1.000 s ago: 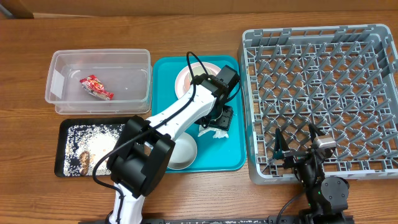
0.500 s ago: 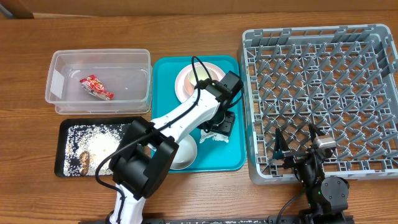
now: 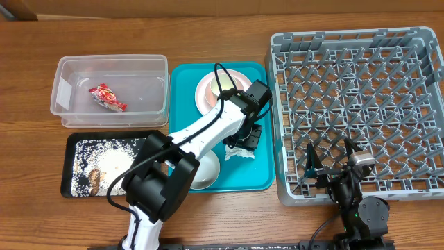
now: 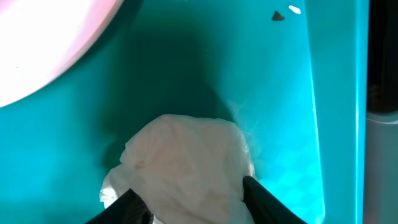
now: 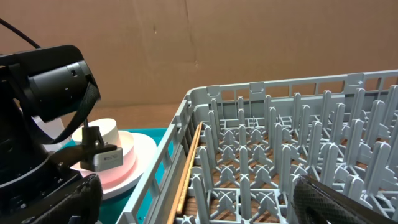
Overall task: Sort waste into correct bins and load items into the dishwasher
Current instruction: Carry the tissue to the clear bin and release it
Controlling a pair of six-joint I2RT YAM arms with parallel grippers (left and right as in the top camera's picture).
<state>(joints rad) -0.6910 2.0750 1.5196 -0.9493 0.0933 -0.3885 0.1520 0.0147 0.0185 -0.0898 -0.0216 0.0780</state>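
The crumpled white napkin (image 3: 238, 151) (image 4: 186, 158) lies on the flat teal tray (image 3: 262, 173). My left gripper (image 3: 247, 139) (image 4: 189, 202) is down on it, one dark finger pressed against each side. The pale pink plate (image 3: 207, 92) with a white cup (image 3: 225, 82) on it sits at the tray's far end; a whitish bowl (image 3: 205, 171) sits at the near end, partly under the arm. The red wrapper (image 3: 106, 97) lies in the clear tub (image 3: 69, 114). Rice scraps (image 3: 104, 154) lie in the black tray (image 3: 75, 192). My right gripper (image 3: 331, 160) (image 5: 199, 205) is open and empty over the grey rack's (image 3: 361, 97) near-left corner.
A thin wooden stick (image 5: 186, 168) lies along the rack's (image 5: 280, 155) left inner wall. In the right wrist view the plate (image 5: 137, 165) and cup (image 5: 106, 132) show beyond the rack wall, behind the left arm. Bare wooden table lies around everything.
My left gripper has shifted slightly toward the near side and down onto the napkin and settled there. The right arm has not moved.
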